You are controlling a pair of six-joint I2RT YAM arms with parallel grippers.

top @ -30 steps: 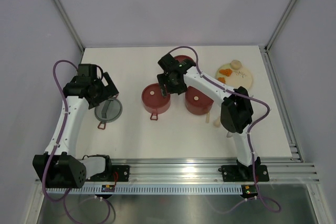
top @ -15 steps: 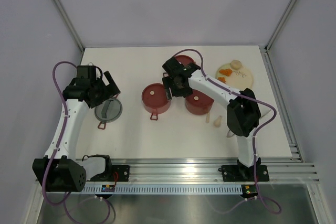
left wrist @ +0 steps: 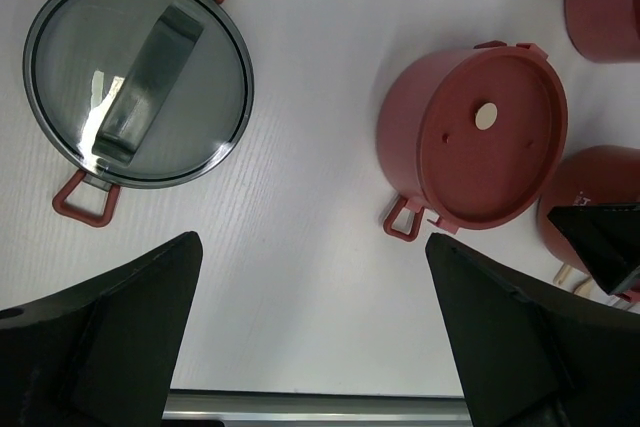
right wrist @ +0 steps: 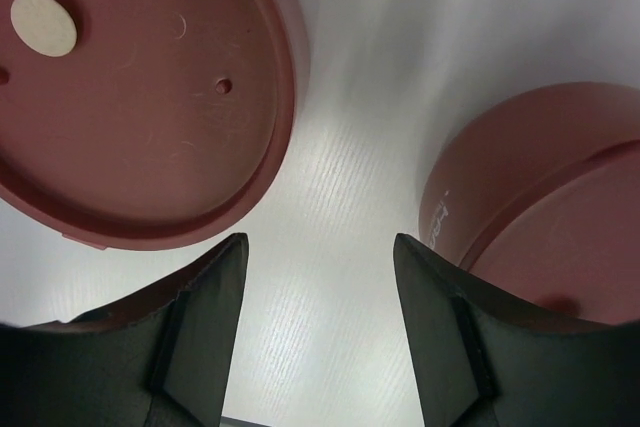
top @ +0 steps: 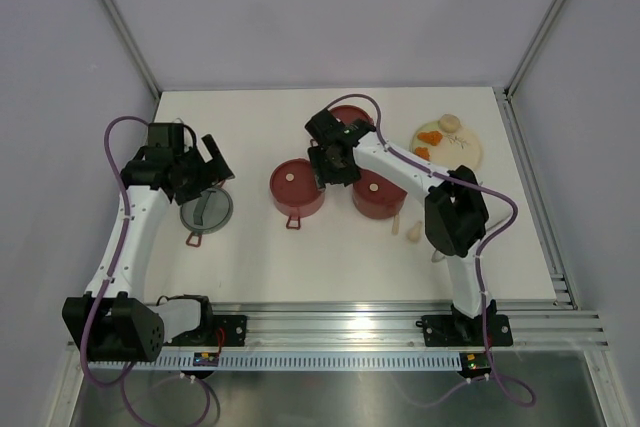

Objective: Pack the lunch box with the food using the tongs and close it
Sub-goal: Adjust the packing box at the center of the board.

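Three dark-red lunch box bowls stand mid-table: a lidded one (top: 297, 185) (left wrist: 484, 133) (right wrist: 130, 97), a second (top: 377, 197) (right wrist: 540, 197) and a third (top: 351, 117) behind. The grey top lid (top: 206, 210) (left wrist: 138, 92) lies at the left. My right gripper (top: 328, 162) (right wrist: 320, 242) hangs open low over bare table between the two front bowls, holding nothing. The open left gripper (top: 212, 169) (left wrist: 310, 247) hovers beside the grey lid. Orange, beige and white food (top: 432, 136) lies on the cream plate (top: 472, 155). Pale slim ends (top: 398, 225) poke from under the right forearm; I cannot tell whether they are the tongs.
Purple walls with metal posts close in the back and both sides of the white table (top: 250, 267). The aluminium rail (top: 340, 325) carrying both arm bases runs along the near edge. The right forearm (top: 452, 212) lies over the table just right of the front bowls.
The right gripper has shifted a little right and toward the near edge between the bowls, and its jaws have narrowed slightly. The left gripper has barely moved.
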